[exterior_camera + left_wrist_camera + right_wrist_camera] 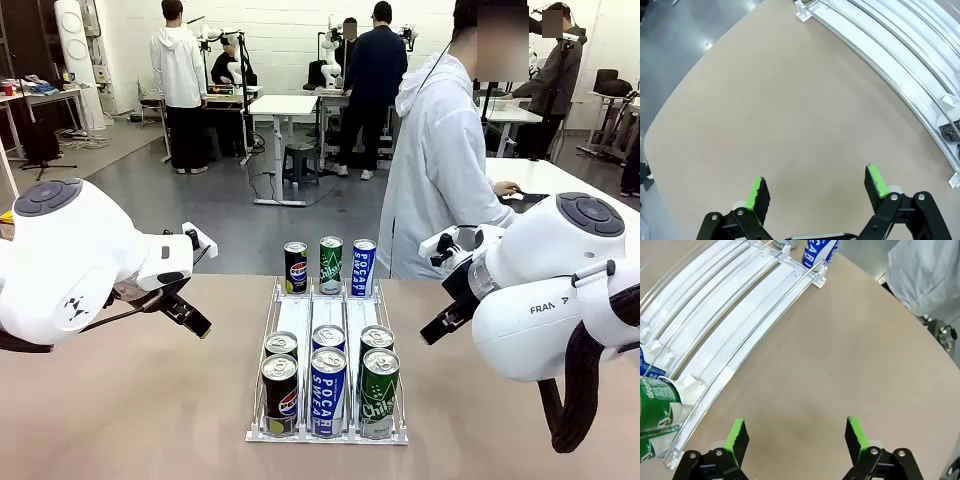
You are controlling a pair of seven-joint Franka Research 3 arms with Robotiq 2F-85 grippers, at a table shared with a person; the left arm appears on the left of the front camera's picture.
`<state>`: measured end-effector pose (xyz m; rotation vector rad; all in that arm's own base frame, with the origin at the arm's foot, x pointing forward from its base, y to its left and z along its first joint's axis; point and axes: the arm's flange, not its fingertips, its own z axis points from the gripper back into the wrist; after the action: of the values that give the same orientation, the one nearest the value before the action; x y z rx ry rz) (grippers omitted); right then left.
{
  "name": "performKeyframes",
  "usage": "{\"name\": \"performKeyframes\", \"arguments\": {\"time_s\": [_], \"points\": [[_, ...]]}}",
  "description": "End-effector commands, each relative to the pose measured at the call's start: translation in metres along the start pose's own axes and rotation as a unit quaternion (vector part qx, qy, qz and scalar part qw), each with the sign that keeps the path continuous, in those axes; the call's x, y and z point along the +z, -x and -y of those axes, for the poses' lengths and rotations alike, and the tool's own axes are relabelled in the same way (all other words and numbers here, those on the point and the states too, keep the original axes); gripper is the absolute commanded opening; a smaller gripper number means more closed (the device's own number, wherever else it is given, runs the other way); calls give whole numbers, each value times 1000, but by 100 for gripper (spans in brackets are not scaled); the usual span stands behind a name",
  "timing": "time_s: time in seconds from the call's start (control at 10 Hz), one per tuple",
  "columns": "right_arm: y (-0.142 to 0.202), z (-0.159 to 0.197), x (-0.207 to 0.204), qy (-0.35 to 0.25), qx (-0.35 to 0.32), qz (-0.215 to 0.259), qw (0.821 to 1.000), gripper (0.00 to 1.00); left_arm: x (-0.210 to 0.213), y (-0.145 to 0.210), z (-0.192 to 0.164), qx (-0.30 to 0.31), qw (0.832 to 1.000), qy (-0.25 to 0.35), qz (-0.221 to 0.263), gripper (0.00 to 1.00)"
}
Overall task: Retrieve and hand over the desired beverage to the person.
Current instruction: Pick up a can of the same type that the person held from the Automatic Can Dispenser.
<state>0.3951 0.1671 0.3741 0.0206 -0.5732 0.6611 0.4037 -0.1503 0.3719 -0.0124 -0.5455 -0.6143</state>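
Between your left gripper (817, 182) and right gripper (797, 432), both spread wide and empty, the rack (296, 312) holds the cans (328, 392), the person (440, 170) standing beyond; expect rigid, slick, fairly hefty cylinders, so you pinch one mid-body.

Grey floor (215, 205), white tables (283, 104), white wall (285, 20)

White arms (70, 260), black claws (815, 175), green pads (756, 192)
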Motion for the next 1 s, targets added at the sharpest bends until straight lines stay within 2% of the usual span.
{"name": "performKeyframes", "arguments": {"time_s": [0.0, 0.9], "points": [[0, 0, 0, 0, 0, 0, 1000, 100, 0, 0, 0, 0, 1000, 0, 0, 100], [0, 0, 0, 0, 0, 0, 1000, 100, 0, 0, 0, 0, 1000, 0, 0, 100]]}}
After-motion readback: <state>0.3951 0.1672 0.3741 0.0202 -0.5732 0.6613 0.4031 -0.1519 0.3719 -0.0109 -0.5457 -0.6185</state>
